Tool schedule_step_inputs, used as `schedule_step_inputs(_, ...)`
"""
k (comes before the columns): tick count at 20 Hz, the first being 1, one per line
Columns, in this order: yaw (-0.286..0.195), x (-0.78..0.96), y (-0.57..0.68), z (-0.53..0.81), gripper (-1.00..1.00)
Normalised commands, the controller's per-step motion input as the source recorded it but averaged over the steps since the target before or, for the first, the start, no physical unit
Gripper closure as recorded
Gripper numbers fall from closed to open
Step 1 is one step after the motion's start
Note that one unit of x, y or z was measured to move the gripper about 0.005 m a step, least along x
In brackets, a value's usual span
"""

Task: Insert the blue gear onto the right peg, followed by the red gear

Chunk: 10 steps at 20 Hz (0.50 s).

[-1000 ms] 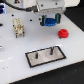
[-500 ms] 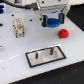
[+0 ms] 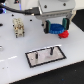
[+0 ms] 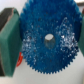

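My gripper (image 3: 56, 26) is shut on the blue gear (image 3: 57, 27) and holds it in the air above the table's far right, behind the plate. In the wrist view the blue gear (image 4: 48, 38) fills the frame, toothed, with a centre hole, clamped between the two fingers (image 4: 8, 41). The red gear (image 3: 63, 34) lies on the table just below and in front of the gripper; a sliver of it (image 4: 18, 61) shows in the wrist view. The grey black-edged plate (image 3: 39, 59) lies nearer the front, with the right peg (image 3: 50, 51) and the left peg (image 3: 38, 55) both bare.
A beige block fixture (image 3: 18, 27) stands on the table at the exterior view's left. Blue and white equipment lies along the back edge.
The gripper with the blue gear has moved forward and lower, toward the red gear. The red gear and the plate have not moved.
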Motion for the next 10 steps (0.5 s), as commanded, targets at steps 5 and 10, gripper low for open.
schedule_step_inputs(5,0.0,0.84,-0.16,0.06,1.0)
schedule_step_inputs(10,0.0,0.61,-0.12,0.01,1.0)
